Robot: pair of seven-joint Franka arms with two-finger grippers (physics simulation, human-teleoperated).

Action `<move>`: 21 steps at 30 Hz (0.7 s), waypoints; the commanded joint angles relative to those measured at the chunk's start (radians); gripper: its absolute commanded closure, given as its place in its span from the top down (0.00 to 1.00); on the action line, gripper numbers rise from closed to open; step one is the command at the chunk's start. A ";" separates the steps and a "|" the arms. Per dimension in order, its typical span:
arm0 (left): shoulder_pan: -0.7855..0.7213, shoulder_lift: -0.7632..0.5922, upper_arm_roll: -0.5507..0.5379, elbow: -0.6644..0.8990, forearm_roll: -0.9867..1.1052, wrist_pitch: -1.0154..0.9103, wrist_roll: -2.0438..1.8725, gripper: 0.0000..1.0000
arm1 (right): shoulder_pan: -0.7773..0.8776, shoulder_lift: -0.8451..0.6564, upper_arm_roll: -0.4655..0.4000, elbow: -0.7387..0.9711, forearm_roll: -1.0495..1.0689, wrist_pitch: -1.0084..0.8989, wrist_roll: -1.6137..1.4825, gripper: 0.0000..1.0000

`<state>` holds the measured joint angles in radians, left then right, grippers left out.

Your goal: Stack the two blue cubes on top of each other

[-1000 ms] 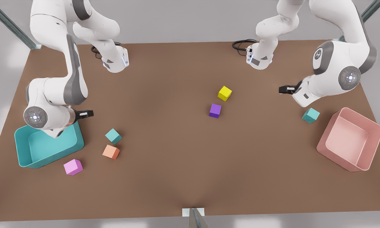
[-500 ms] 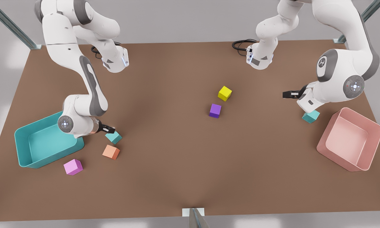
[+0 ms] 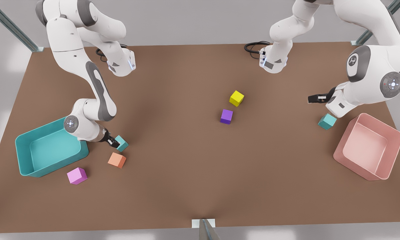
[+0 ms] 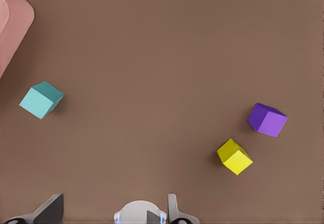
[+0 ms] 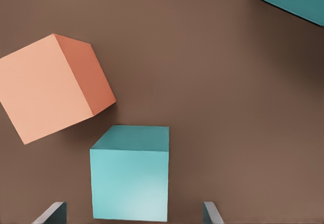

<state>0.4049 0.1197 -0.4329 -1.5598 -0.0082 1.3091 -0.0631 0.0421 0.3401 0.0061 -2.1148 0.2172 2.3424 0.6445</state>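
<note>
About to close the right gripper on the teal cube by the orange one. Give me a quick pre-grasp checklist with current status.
1. Right gripper open: ok.
2. Near teal cube between its fingers: ok, one finger on each side in the right wrist view.
3. Fingers low enough on the cube: cannot tell.
4. Orange cube clear of the grasp: ok, close but apart from the teal cube.
5. Far teal cube ready as the stack base: ok, alone on the table beside the pink bin.
6. Left gripper out of the way: ok, open and empty, above the table near the far cube.
</note>
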 commanded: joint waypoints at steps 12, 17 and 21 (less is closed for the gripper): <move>0.008 0.008 -0.001 0.000 -0.006 -0.025 0.006 1.00 | 0.016 0.069 0.008 0.018 0.005 0.032 0.167 1.00; 0.011 0.008 -0.001 -0.003 -0.006 -0.036 0.006 1.00 | 0.025 0.085 0.008 0.016 0.005 0.035 0.167 1.00; 0.014 0.008 0.002 -0.005 -0.003 -0.054 0.008 1.00 | 0.033 0.111 0.008 0.019 0.005 0.051 0.167 1.00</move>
<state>0.4171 0.1279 -0.4305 -1.5644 -0.0128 1.2700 -0.0585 0.0735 0.4488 0.0135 -2.0964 0.2214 2.3817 0.7626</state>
